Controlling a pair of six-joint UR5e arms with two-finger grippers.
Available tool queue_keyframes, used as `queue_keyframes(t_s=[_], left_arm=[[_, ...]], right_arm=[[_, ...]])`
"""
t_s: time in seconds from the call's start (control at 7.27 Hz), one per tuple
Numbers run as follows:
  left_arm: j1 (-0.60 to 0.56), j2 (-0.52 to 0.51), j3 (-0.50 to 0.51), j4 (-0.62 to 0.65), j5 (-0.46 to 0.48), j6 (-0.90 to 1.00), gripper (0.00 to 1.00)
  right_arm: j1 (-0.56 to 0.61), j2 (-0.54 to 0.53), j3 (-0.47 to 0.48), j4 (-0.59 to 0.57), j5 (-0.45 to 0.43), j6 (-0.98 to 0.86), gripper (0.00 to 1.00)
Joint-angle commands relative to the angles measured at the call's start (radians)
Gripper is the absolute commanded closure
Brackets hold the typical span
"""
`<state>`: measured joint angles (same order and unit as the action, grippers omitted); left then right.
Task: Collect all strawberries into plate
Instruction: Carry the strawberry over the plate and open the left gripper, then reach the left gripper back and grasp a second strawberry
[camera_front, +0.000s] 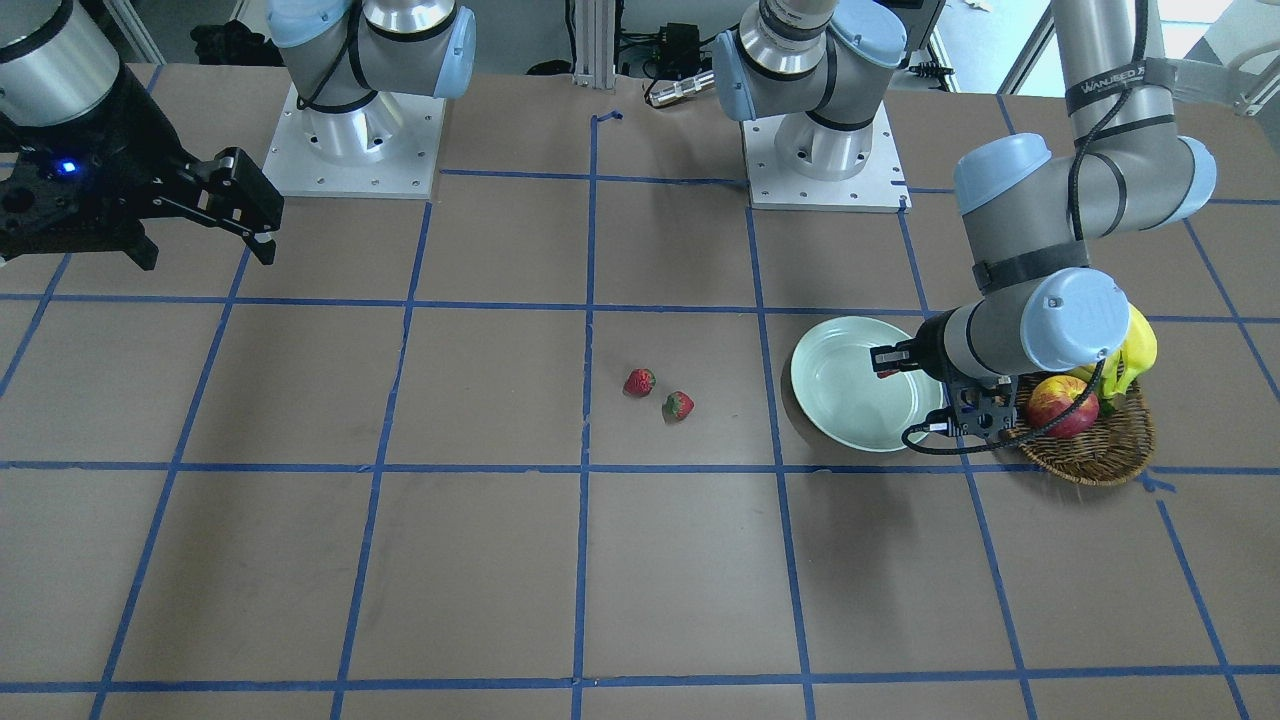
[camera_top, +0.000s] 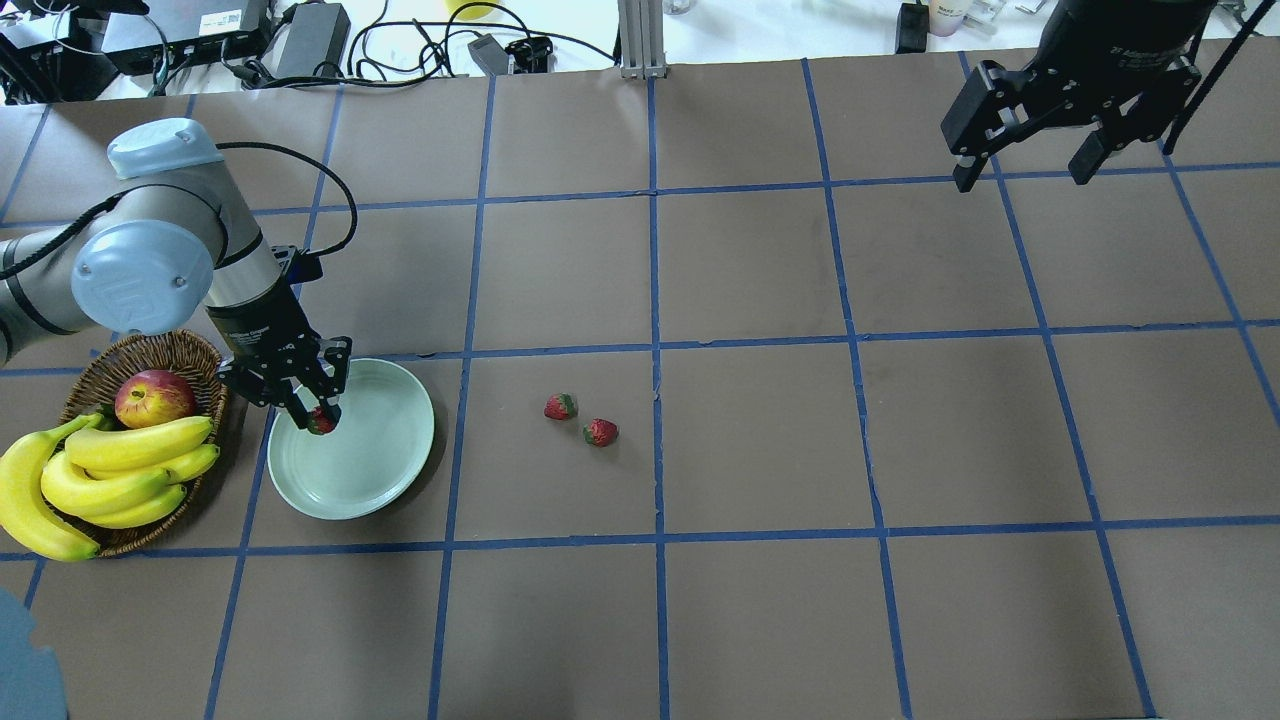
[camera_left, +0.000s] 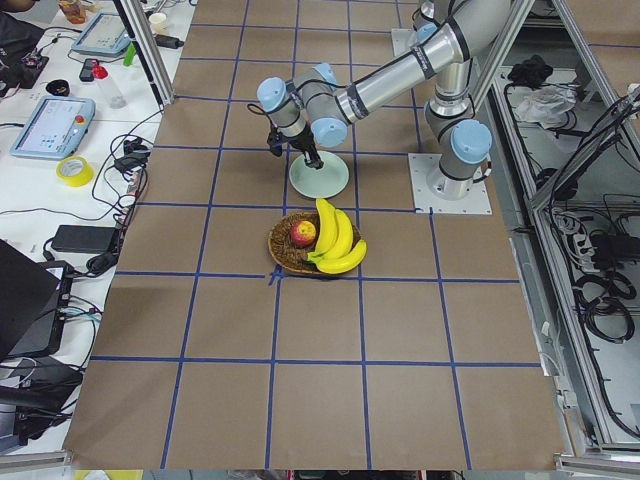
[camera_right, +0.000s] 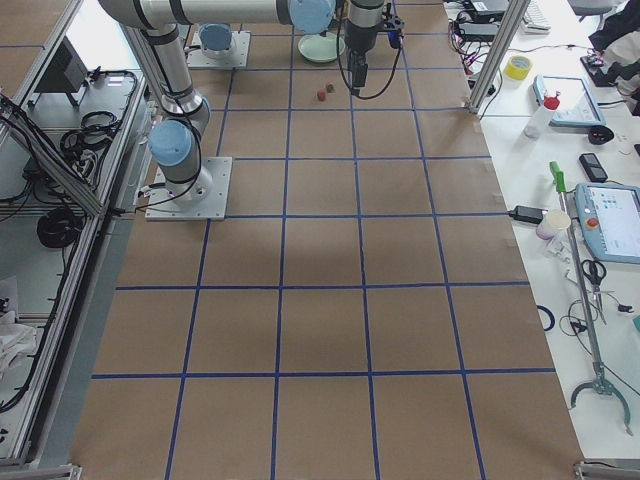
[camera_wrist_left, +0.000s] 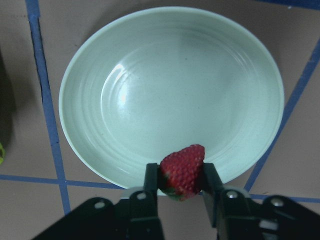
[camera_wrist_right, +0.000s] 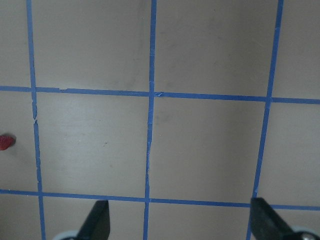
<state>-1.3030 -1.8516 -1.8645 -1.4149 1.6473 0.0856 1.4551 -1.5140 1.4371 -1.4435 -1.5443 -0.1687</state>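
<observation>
— Where was the left gripper (camera_top: 320, 415) at that moment?

— Over the plate (camera_top: 380, 470), just inside the rim on the side nearest the wicker basket (camera_top: 195, 352). Its fingers (camera_wrist_left: 152, 180) were closed on one strawberry (camera_wrist_left: 183, 169), pinching it from both sides, with the pointed end turned toward the plate's middle.

— Was the fruit resting on the plate?

— No. The gripper held it above the plate's edge, clear of the plate.

— And the other strawberries?

— Two strawberries lay on the bench (camera_top: 760, 620), on the side of the plate away from the basket. One (camera_top: 561, 406) was nearer the plate, and the second (camera_top: 600, 432) lay just beside it. Neither touched the plate.

— What about the right gripper (camera_top: 1022, 175)?

— It was well apart from the plate, beyond those two strawberries and up off the bench. Its fingers (camera_wrist_right: 98, 220) were spread wide, with nothing between them.

— Anything else close to the plate?

— Only the basket, just beside it. It held an apple (camera_top: 153, 397) and a bunch of bananas (camera_top: 130, 460).
</observation>
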Motion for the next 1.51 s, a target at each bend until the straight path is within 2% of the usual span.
queue_keyframes(t_s=[0.0, 0.14, 0.41, 0.83, 1.1, 1.38], left_arm=[[0.011, -0.031, -0.002, 0.02, 0.016, -0.001, 0.37], [0.011, -0.029, 0.007, 0.054, 0.009, 0.011, 0.0], [0.007, -0.012, 0.024, 0.1, 0.015, 0.017, 0.0], [-0.122, 0.021, 0.123, 0.102, 0.008, -0.001, 0.0], [-0.188, 0.038, 0.127, 0.108, -0.026, -0.053, 0.0], [-0.293, 0.02, 0.117, 0.135, -0.052, -0.345, 0.0]], right_arm=[[0.001, 0.0, 0.0, 0.0, 0.0, 0.0, 0.0], [0.001, 0.0, 0.0, 0.0, 0.001, 0.0, 0.0], [0.001, 0.0, 0.0, 0.0, 0.0, 0.0, 0.0], [0.001, 0.0, 0.017, -0.005, 0.001, 0.0, 0.0], [0.002, -0.005, 0.02, -0.009, 0.001, 0.001, 0.0], [0.002, -0.005, 0.019, -0.012, 0.001, 0.002, 0.0]])
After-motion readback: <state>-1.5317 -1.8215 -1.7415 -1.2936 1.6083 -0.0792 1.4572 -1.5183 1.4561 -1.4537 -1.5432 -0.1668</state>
